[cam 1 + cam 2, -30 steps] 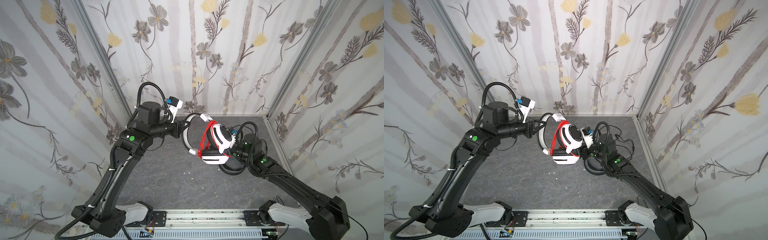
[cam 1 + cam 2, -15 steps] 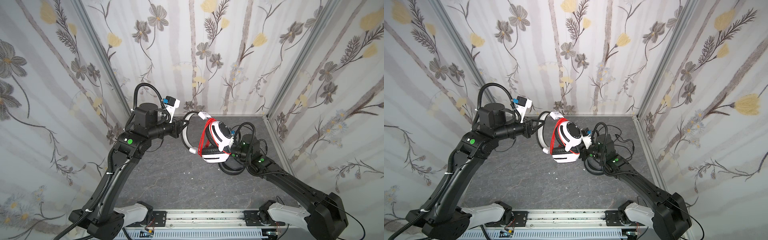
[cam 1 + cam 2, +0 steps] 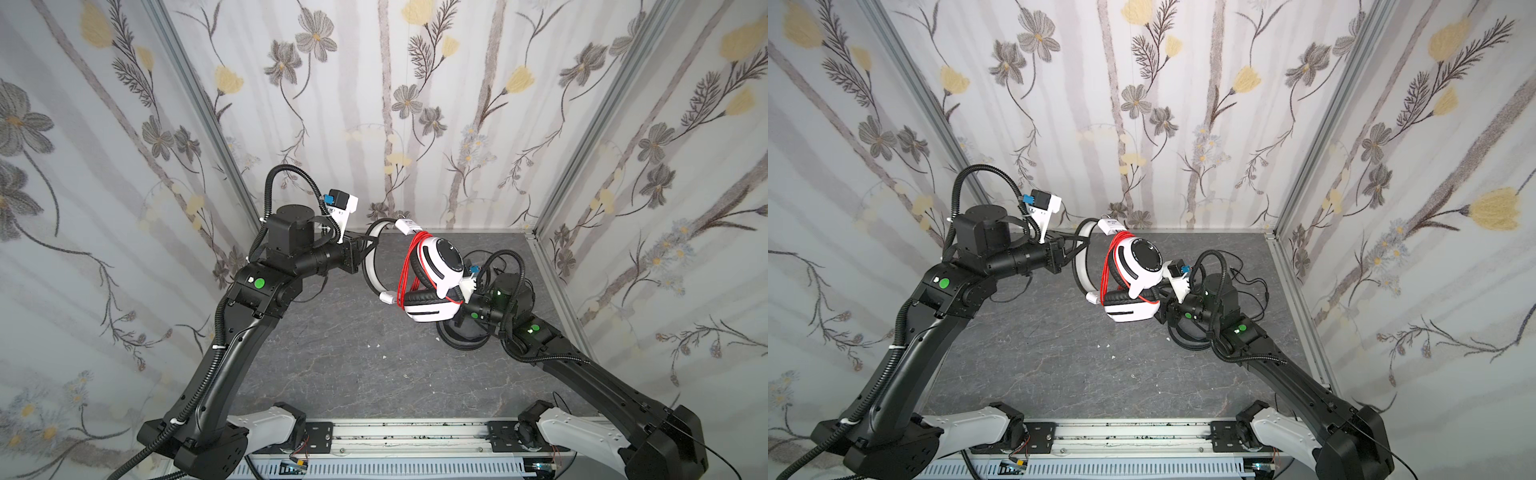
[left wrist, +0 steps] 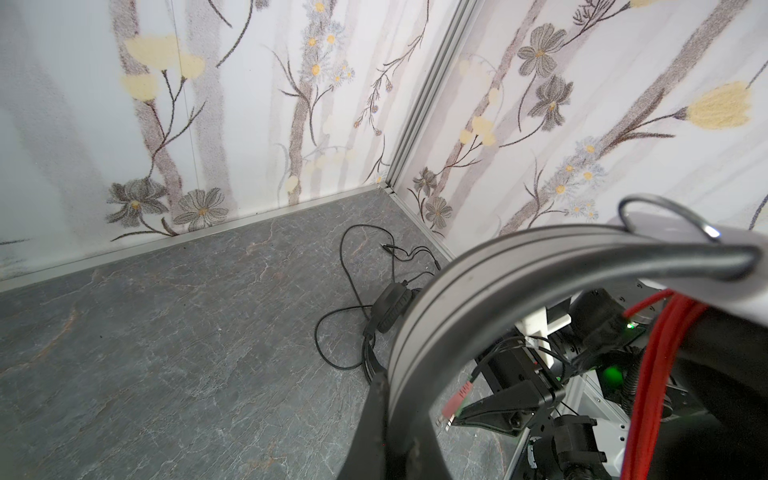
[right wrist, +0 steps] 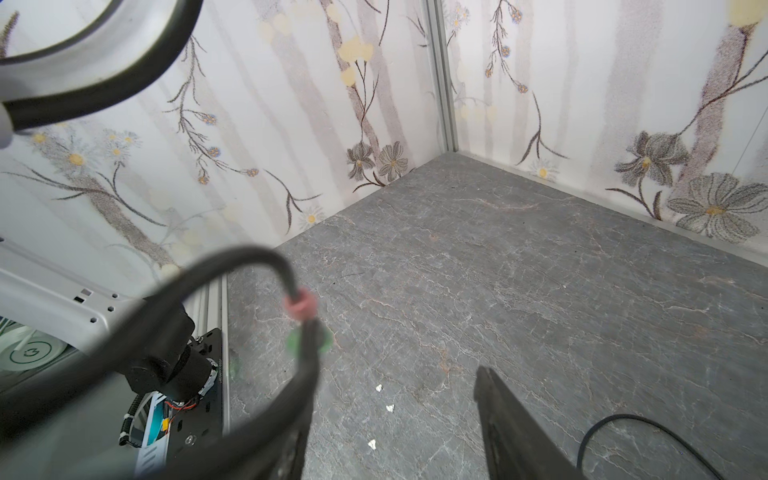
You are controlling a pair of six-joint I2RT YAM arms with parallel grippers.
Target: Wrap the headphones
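Two headsets are occupying the cell. I am clamping my left fingers (image 3: 1074, 246) on the headband (image 3: 368, 272) of the white headset (image 3: 440, 266) and holding it in the air above the surface (image 3: 332, 357). Gripping the band is leaving the rest of the set free, so the red cord (image 3: 404, 274) is lying around it in several turns.

My right fingers (image 5: 513, 428) are standing apart just beside the lower cup (image 3: 430, 309). What I judge to be the cord's plug end (image 5: 300, 308), marked pink and green, is lying against one of them. I cannot tell whether it is caught there. In my judgement the winding is nearly done and the plug end is waiting to be tucked.

The black headset (image 4: 390, 309) is lying on the surface under my right arm (image 3: 582, 370), near the far right corner. Its black cord (image 4: 353, 266) is sprawling loose, not yet wrapped.

The surface is dark grey and stone-patterned, carrying a few white crumbs (image 3: 384, 356). Flowered panels (image 3: 415, 104) are enclosing it on three sides. A rail (image 3: 395, 436) is carrying both arm bases at the front.
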